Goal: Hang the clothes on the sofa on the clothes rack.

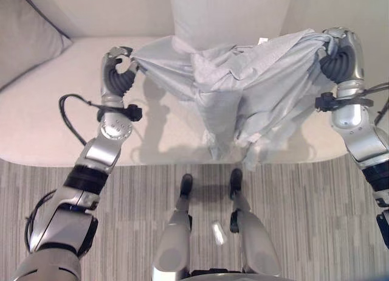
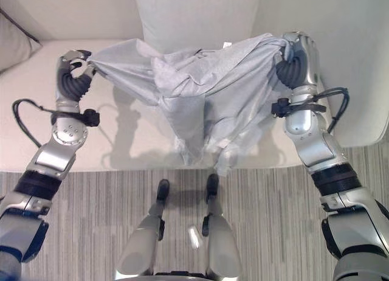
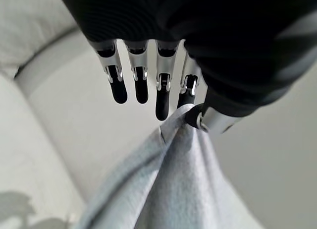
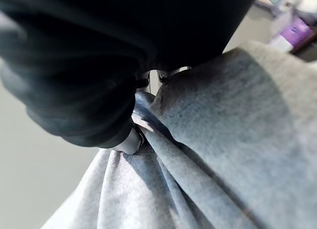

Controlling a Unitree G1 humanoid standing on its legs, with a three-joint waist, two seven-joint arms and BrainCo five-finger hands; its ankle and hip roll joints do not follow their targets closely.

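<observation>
One grey garment (image 1: 243, 86) | left hand (image 1: 118, 71), right hand (image 2: 295, 62) apparently gripping | one sofa (image 1: 55, 104)

No legible text or labels anywhere.

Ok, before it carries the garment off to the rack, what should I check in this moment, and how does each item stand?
1. Left hand has the grey garment: ok, a corner is pinched between thumb and a finger in the left wrist view.
2. Right hand has the garment: ok, cloth is bunched in its curled fingers.
3. Garment lifted off the sofa: mostly ok, it hangs spread between the hands; whether the lowest folds touch the seat, cannot tell.
4. Garment spread flat enough to hang: not ok, the middle sags in crumpled folds.
5. Clothes rack located: cannot tell.
6. Left pinch secure: cannot tell, it takes only a small corner.
</observation>
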